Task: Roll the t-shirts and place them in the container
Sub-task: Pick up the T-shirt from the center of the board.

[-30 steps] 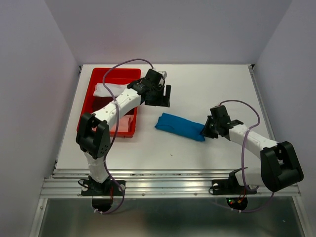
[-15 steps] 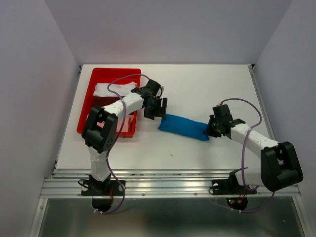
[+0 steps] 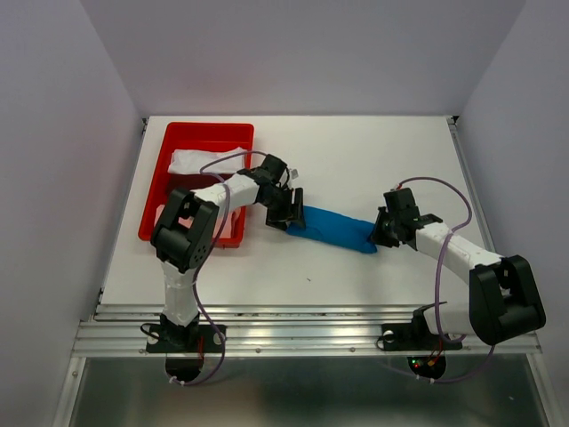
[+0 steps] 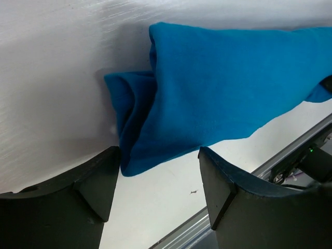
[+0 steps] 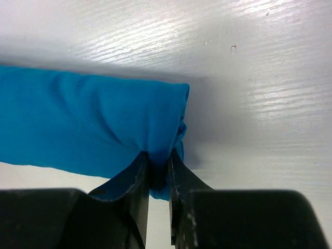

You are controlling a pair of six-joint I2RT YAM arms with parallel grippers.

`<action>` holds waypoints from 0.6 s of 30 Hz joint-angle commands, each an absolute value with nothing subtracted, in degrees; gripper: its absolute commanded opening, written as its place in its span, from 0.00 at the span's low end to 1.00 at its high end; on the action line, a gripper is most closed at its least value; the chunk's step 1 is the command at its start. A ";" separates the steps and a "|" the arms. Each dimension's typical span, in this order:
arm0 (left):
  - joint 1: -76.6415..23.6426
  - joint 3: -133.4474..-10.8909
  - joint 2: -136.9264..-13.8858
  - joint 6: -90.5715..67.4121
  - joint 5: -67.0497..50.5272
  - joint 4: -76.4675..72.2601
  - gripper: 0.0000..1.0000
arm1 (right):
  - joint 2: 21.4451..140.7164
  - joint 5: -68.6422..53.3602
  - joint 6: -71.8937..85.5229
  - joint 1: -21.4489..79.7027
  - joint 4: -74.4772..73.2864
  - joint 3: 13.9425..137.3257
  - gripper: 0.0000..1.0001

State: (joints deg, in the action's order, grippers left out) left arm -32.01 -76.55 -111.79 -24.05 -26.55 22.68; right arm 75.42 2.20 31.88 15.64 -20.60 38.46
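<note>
The rolled-up blue t-shirt (image 3: pixel 333 229) lies mid-table (image 3: pixel 373 160), just right of the red tray (image 3: pixel 169 147). Its long axis runs left-right, with the left end slightly farther. At the right end, the right gripper (image 5: pixel 158 166) is pinched tight on the cloth. At the left end, the left gripper (image 4: pixel 158 161) has its jaws apart, straddling the loose tip without clamping it. The left arm is nearer that free end, so closing there looks like the next move.

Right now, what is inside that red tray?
In the red tray, a white t-shirt lies at the far end and a pale pink cloth at the near end. The left arm crosses above the middle, partly hiding a dark maroon cloth that lies there.
</note>
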 commanded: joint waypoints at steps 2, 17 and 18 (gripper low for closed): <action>-31.73 -75.24 -113.28 -24.52 -29.97 19.78 0.70 | 76.46 3.87 30.67 14.94 -21.53 39.64 0.01; -31.29 -73.48 -113.56 -26.72 -22.70 18.10 0.67 | 77.34 3.52 30.32 14.94 -21.27 39.46 0.01; -31.29 -73.30 -113.03 -26.81 -19.37 18.37 0.68 | 77.34 3.52 30.32 14.94 -21.27 39.46 0.01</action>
State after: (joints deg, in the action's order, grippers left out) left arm -31.40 -74.72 -113.73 -27.31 -29.67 17.37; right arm 76.25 2.07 31.68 15.42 -20.51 38.76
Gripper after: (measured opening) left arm 0.666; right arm 0.199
